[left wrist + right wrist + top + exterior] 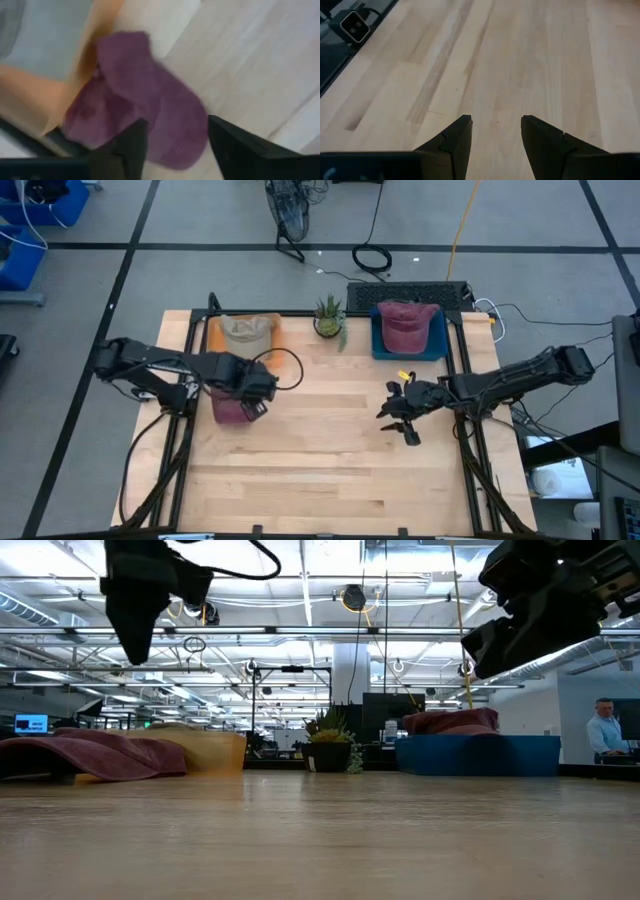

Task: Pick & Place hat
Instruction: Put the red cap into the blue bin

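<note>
A maroon hat [232,409] lies flat on the wooden table, beside the near edge of an orange tray [212,333]; it also shows in the low view as the maroon hat [90,756] and in the left wrist view as the maroon hat [140,100]. My left gripper [255,393] [175,125] hangs open above the hat, well clear of it, and in the low view the left gripper [135,635] is high over the table. My right gripper [400,420] [496,121] is open over bare wood toward the table's right side.
A tan hat [247,330] lies in the orange tray. A second maroon hat [406,323] rests in a blue tray [440,350] at the far right. A small potted plant [328,318] stands between the trays. A keyboard [400,292] sits behind them. Bare wood fills the near half.
</note>
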Robot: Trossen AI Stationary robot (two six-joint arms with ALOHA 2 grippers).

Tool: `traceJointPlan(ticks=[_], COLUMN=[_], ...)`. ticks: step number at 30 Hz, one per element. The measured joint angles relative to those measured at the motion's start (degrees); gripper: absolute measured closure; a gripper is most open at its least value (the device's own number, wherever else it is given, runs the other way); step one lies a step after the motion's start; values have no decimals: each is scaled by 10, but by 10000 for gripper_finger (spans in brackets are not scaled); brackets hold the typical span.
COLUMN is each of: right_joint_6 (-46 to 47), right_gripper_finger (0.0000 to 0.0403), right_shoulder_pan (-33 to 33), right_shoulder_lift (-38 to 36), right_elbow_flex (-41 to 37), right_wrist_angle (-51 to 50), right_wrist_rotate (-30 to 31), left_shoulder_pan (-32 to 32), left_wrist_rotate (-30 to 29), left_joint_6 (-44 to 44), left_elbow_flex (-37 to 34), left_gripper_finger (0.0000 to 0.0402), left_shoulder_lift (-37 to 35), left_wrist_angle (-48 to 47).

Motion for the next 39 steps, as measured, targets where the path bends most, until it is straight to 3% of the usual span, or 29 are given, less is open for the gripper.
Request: traceJointPlan(ticks=[4, 8, 12, 18, 24, 31, 39], right_joint_6=[-3, -3, -4, -9, -9, -9, 1], right_gripper_finger=[248, 248, 248, 248, 248, 248, 248], right_shoulder_pan=[7, 9, 9, 9, 9, 9, 9], right_shoulder_lift=[0, 0, 0, 0, 0, 0, 0], right_elbow_flex=[0, 0, 0, 0, 0, 0, 0], right_wrist_angle=[1, 3, 20, 22, 21, 18, 16], right_wrist_rotate=[0, 0, 0, 0, 0, 0, 0], left_shoulder_pan=[37, 82, 119, 148, 164, 168, 165], left_wrist_rotate=[17, 65, 115, 93, 33, 139, 148], left_joint_6=[13, 37, 99, 148, 149, 156, 175], left_elbow_flex=[-35, -96, -155, -193, -197, -197, -197], left_gripper_finger=[144, 133, 149, 168, 183, 206, 231], left_shoulder_lift=[8, 5, 5, 5, 11, 10, 10], left_wrist_angle=[-1, 19, 43, 80, 86, 86, 88])
